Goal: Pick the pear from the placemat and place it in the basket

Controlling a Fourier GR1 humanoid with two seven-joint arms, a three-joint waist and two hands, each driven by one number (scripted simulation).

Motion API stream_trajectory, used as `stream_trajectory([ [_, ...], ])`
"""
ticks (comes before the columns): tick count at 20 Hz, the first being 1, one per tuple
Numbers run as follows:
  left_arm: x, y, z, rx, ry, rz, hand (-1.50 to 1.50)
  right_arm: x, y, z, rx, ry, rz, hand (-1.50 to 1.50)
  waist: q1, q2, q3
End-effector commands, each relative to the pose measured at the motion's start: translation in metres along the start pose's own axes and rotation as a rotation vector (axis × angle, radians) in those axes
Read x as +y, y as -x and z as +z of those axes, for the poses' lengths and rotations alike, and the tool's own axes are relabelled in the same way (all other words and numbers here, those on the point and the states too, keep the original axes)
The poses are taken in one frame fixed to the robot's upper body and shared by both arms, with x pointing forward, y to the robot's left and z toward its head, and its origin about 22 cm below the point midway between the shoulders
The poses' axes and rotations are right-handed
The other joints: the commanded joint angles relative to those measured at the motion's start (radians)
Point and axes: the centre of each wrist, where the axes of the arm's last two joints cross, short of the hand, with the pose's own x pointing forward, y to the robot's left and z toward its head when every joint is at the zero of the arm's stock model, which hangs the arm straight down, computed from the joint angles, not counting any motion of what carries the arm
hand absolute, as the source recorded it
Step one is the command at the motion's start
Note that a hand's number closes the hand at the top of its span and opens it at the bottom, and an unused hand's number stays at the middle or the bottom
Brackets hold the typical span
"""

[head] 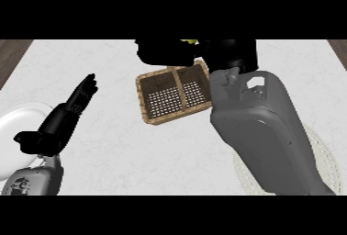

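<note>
The right hand's fingers are curled down around something at the top of the view, above the far edge of the basket. A small patch of yellow-green shows between the black fingers, which looks like the pear; most of it is hidden by the hand, so its exact position over the basket rim cannot be told. The grey right forearm runs from that hand down to the lower right, covering the basket's right side and much of the pale round placemat beneath it. The basket is woven, brown, set at a tilt on the white counter, with two compartments. At the left, the left hand rests with fingers straight and together, over the rim of a white plate.
</note>
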Motion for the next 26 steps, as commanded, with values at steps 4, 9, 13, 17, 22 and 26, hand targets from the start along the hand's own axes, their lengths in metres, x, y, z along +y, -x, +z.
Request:
stream_trajectory([
  [4, -0.014, -0.010, -0.009, -0.001, 0.012, -0.010, 0.00, 0.014, 0.025, -0.012, 0.035, 0.170, -0.134, 1.50, 0.003, 0.001, 0.001],
  [9, -0.002, -0.008, 0.003, -0.011, 0.017, -0.012, 0.00, 0.001, 0.033, -0.039, -0.016, 0.117, -0.080, -1.50, -0.001, -0.001, 0.001],
  [13, 0.016, -0.008, 0.005, 0.014, -0.008, 0.012, 0.00, 0.007, 0.023, -0.034, -0.046, 0.108, -0.098, -1.50, -0.003, -0.002, 0.001],
  [17, 0.004, 0.001, -0.001, -0.018, 0.010, 0.002, 0.00, -0.007, 0.024, -0.051, -0.054, 0.115, -0.232, -1.50, 0.000, 0.001, 0.001],
  [22, -0.002, -0.004, 0.002, -0.005, -0.023, -0.009, 0.00, -0.047, 0.026, -0.052, 0.054, 0.199, -0.333, -1.50, -0.008, -0.005, 0.001],
  [26, -0.011, 0.001, -0.004, -0.001, -0.003, -0.024, 0.00, -0.082, 0.024, -0.068, 0.128, 0.148, -0.434, -1.50, -0.009, -0.002, 0.001],
])
